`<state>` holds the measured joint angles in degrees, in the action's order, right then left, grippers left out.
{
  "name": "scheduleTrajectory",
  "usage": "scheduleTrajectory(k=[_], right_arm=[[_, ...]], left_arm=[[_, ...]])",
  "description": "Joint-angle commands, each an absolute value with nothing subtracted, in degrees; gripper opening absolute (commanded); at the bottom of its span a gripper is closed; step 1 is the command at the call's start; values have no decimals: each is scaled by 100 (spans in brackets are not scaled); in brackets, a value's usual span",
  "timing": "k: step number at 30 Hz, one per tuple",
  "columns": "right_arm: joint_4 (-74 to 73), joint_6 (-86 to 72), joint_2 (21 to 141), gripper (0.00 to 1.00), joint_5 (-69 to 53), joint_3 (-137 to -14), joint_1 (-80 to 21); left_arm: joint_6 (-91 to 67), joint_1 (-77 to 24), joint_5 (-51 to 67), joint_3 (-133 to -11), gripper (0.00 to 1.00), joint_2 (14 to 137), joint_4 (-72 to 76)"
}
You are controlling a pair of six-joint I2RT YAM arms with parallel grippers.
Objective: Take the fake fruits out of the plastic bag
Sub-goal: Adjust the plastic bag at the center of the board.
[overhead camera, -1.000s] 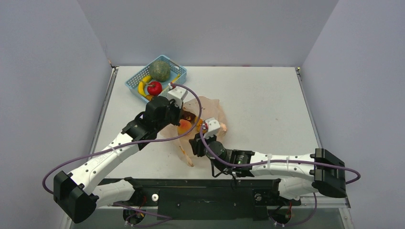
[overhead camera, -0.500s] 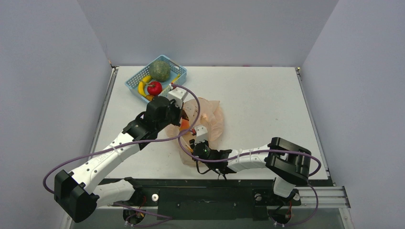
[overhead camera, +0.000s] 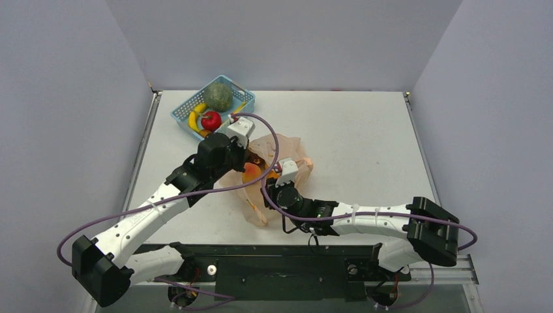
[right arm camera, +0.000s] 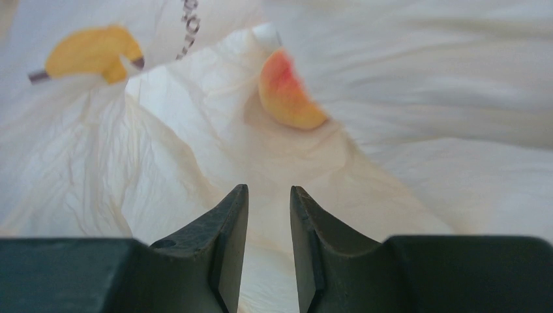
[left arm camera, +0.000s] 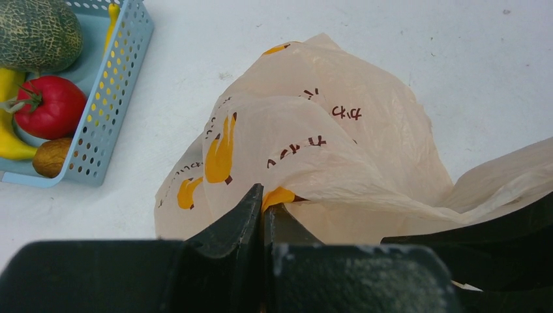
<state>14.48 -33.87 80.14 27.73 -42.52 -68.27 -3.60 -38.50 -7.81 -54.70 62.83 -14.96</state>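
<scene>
The plastic bag (overhead camera: 290, 149) lies crumpled mid-table, pale orange with printed bananas; it takes up the middle and right of the left wrist view (left arm camera: 326, 130). My left gripper (left arm camera: 264, 195) is shut on a fold of the bag's film, at the bag's left side in the top view (overhead camera: 254, 156). My right gripper (right arm camera: 269, 190) is inside the bag, jaws a little apart with nothing between them; from above it sits at the bag's mouth (overhead camera: 278, 175). A peach-pink fake fruit (right arm camera: 287, 91) lies ahead of its fingertips, half behind film. An orange-red fake fruit (overhead camera: 251, 173) shows in the bag's opening. Other fruits are hidden.
A blue mesh basket (overhead camera: 186, 107) stands at the back left, behind the bag, holding a rough green ball (overhead camera: 218, 96), a red apple (overhead camera: 210, 120) and a banana (overhead camera: 194, 119). It also shows in the left wrist view (left arm camera: 111, 98). Grey walls surround the table.
</scene>
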Motion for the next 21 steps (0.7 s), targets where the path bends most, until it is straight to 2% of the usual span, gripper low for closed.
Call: scheduleTrajectory(k=[1, 10, 16, 21], right_arm=[[1857, -3664, 8018, 27, 3442, -4394, -6776], [1985, -4147, 8846, 27, 3725, -4887, -6504], [2053, -4946, 9291, 37, 3800, -4924, -6285], [2527, -5166, 9649, 39, 3253, -4800, -5901]], left_arm=[[-209, -3922, -865, -5415, 0, 6057, -1119], [-159, -4058, -631, -5367, 0, 6062, -1029], [-226, -4066, -292, -5364, 0, 6205, -943], [-285, -4088, -150, -5419, 0, 6336, -990]])
